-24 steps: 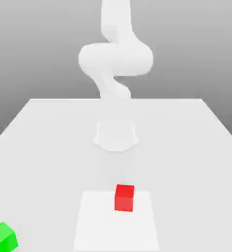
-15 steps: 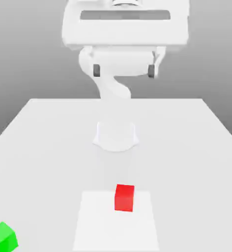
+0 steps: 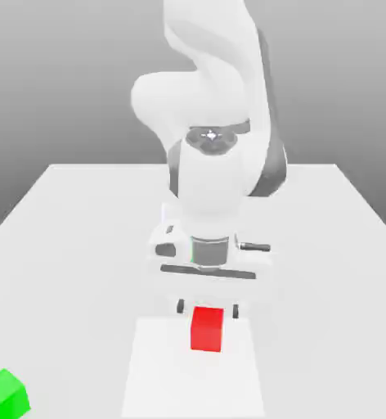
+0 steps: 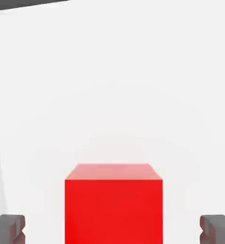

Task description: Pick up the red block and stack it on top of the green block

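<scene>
Pale matte counter (image 3: 327,286): white steel claw (image 3: 208,308) has dropped from overhead to the bright red cube (image 3: 206,330), jaws apart w/ cube between, ungripped; approach nearly done. Bright green cube (image 3: 5,396): unmoved, exterior view's left.

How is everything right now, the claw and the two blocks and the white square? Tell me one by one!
Claw: open, one fingertip on each side of the red block, not holding it.
Red block: sitting flat on the white square, not picked up.
Green block: away from the claw, with nothing on top of it.
White square: lying flat, with the red block on it.
</scene>
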Available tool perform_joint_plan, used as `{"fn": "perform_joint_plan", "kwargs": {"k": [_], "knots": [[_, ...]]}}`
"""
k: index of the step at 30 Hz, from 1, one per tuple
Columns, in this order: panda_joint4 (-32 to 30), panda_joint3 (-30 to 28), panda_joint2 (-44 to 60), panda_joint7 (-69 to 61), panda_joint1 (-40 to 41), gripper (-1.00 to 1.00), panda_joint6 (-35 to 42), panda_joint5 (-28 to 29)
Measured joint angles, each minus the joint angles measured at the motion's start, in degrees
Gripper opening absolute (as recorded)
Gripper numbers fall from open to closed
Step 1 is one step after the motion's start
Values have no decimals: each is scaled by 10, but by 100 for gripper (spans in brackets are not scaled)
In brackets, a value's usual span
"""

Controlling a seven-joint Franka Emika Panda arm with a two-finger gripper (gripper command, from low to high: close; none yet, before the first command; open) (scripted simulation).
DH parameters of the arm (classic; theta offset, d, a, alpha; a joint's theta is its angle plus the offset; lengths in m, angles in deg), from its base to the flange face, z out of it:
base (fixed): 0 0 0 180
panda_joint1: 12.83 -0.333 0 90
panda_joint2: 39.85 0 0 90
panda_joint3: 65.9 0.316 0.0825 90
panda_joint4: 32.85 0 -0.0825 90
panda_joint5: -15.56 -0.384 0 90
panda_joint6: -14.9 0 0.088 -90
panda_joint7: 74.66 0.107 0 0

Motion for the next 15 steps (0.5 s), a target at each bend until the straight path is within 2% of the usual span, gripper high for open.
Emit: {"fn": "perform_joint_plan", "kwargs": {"k": [1,8,15], "knots": [[2,-7,18,3,-6,-100,-15,4],[3,-8,21,5,-7,-100,-18,6],[-15,8,-108,-25,-2,-100,92,-34]]}}
